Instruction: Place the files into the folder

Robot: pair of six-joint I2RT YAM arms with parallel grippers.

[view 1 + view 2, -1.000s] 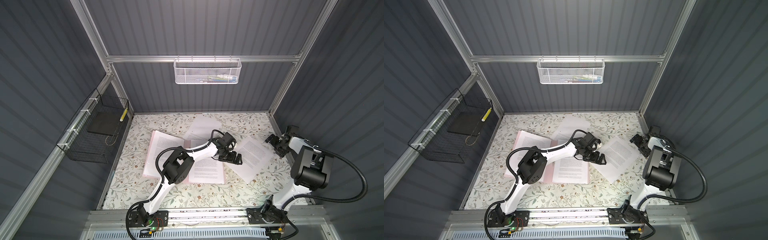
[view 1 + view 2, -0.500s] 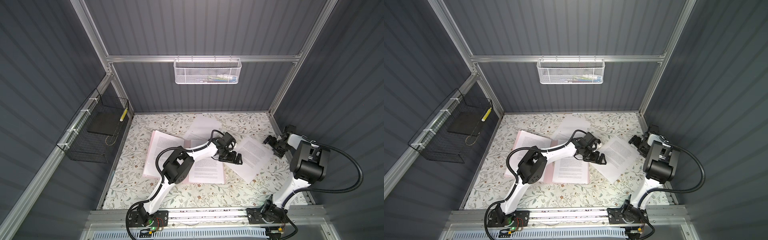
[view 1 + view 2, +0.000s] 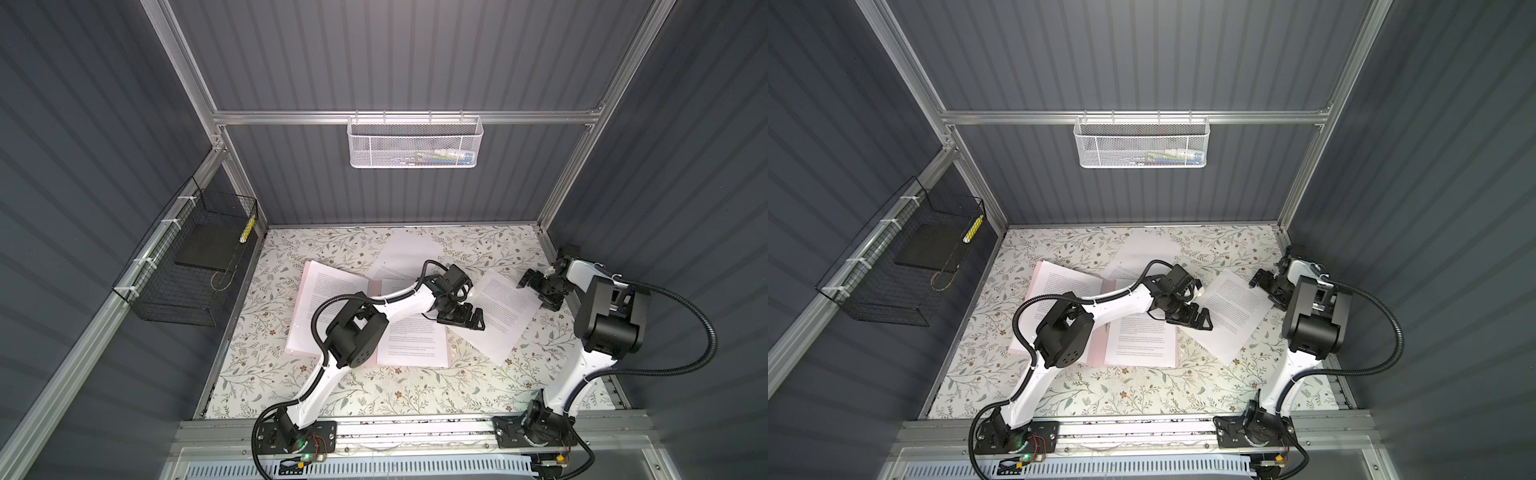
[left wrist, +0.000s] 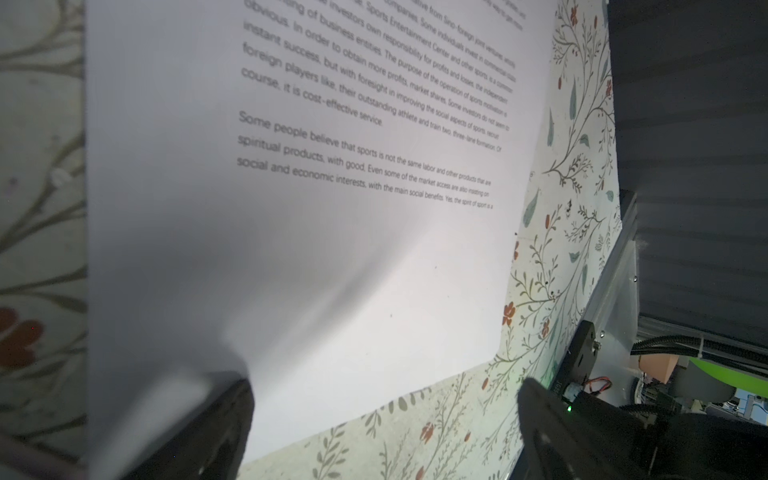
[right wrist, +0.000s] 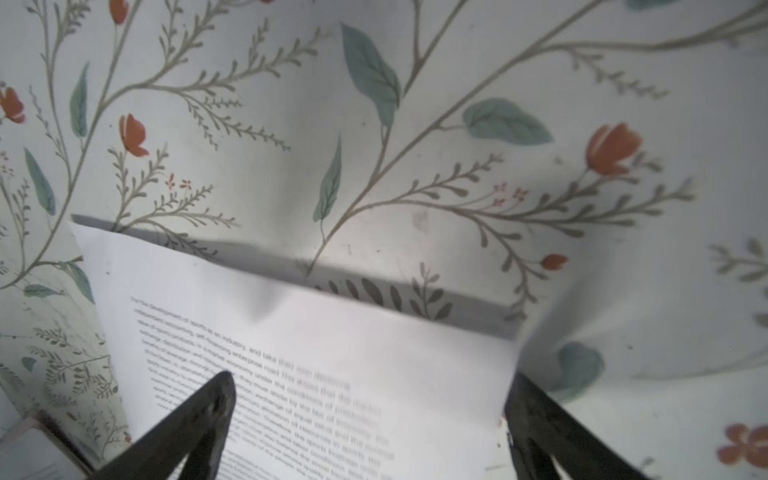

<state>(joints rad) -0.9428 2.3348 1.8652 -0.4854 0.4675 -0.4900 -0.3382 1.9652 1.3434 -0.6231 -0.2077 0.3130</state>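
In both top views: pale pink rectangular folder (image 3: pixel 301 303) open flat at mid-desk, two white printed paper sheets (image 3: pixel 332 286) lying on its halves. Another plain white paper sheet (image 3: pixel 409 252) just behind, touching the folder's far edge. Loose white printed paper sheet (image 3: pixel 500 318) skewed on the floral-cloth desk (image 3: pixel 374 395), just right of the folder. Left gripper (image 3: pixel 461 321) at the sheet corner nearest the folder, jaws apart, clamped on nothing. Right gripper (image 3: pixel 540 291) at the opposite corner, jaws likewise apart.

Left wrist view: loose sheet (image 4: pixel 332 249) filling most of the frame. Left gripper (image 4: pixel 386 386) spread wide, one finger (image 4: pixel 208 419) at the paper's edge; above or beneath it, impossible to tell.

Right wrist view: loose sheet (image 5: pixel 332 374) with its far edge raised off the wrinkled cloth, shadow beneath. Right gripper (image 5: pixel 370 390) straddling the corner, nothing pinched.

Likely trouble from here:
- Cloth caught along with the paper on closing, given the wrinkles right under the corner.
- Buckling or creasing, from thin paper held at two corners only.
- Tearing, from the two arms pulling unevenly.
- Filed sheets pushed askew, from the left gripper dragging across the folder.
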